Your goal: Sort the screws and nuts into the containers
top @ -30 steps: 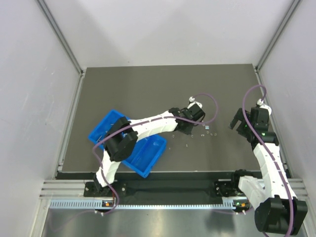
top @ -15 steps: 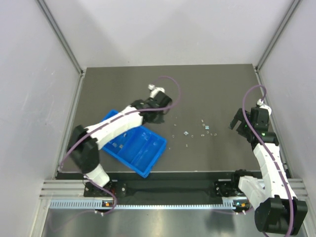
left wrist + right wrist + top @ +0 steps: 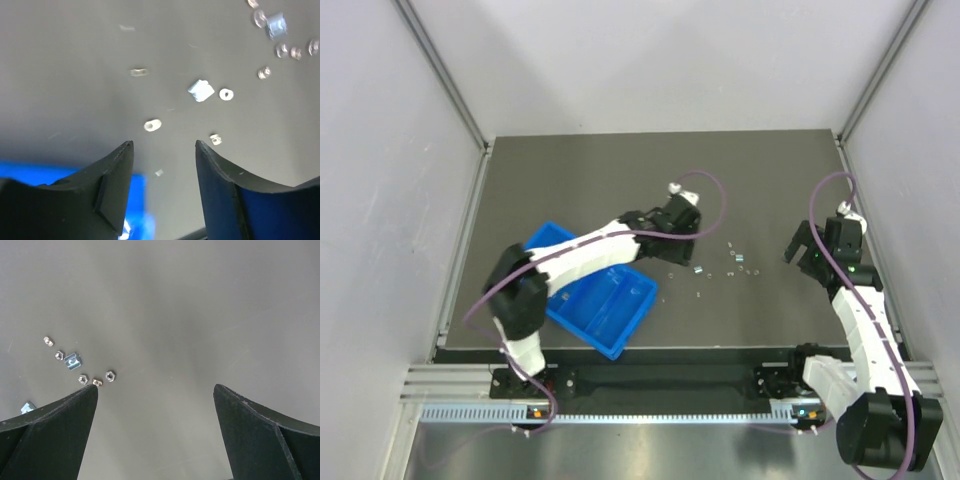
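The left gripper [image 3: 164,145] has its jaws spread with nothing between them, hanging low over the dark table [image 3: 75,75]. The nearest nuts [image 3: 152,125] lie loose on the table just ahead of the fingertips, one before each jaw, with a squarer block of metal a little farther out. More nuts are scattered toward the far right corner of the wrist view. A thin sliver [image 3: 140,72] farther on may be a screw, but it is too small to be sure. The blue tray [image 3: 610,310] sits just behind the left jaws, askew on the table, and this arm reaches out over it. What lies in its compartments I cannot make out. The right gripper [image 3: 155,387] is spread wide and empty, poised above bare table with its own small cluster of nuts off to its left. The main risk is the size of the pieces. A jaw that lands on a nut's edge would likely flick it away or skate over it. The pieces lie close enough that one closing could catch two, or nudge a neighbour. A weak pinch could shed a nut on the way, or drop it in the wrong compartment. Both arms hang near the same scatter, so they could crowd each other.
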You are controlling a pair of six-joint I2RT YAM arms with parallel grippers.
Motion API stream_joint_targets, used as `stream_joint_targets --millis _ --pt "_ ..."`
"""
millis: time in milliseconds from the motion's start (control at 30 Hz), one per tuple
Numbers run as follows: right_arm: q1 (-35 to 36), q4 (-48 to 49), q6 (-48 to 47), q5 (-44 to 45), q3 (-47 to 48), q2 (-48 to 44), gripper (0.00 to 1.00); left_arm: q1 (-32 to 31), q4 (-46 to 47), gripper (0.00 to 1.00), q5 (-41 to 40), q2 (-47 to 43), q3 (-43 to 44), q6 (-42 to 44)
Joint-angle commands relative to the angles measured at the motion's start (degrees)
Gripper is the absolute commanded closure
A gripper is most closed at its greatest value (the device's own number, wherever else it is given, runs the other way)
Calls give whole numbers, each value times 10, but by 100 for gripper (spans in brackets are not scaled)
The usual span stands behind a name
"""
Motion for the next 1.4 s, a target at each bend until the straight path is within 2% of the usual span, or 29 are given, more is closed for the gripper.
stream_joint_targets --millis 0,200,333,367,433,633,900,1233,1367 --pt "-9 13 6 2 2 -14 0 -24 24 41 48 87 60 42" --pt "-9 10 5 5 1 -23 0 -28 -3 40 47 177 148 63" --pt "-9 11 6 5 -1 -19 0 -33 -91 42 -50 226 225 -49" --pt "-9 11 6 5 -1 -18 0 -34 -105 43 -57 234 233 -100" --pt "-9 11 7 6 -1 -19 0 -37 -110 46 -59 245 234 -139" --pt "-9 17 2 -3 -3 -15 0 -59 -110 44 -95 261 222 -227" --pt "-9 26 1 -28 -7 -21 0 -79 -154 43 -146 304 266 -281" --pt "7 26 0 -21 -12 -35 0 -79 -162 45 -177 333 274 -330" --pt "12 24 1 -17 -11 -33 0 -78 -159 49 -168 344 274 -332"
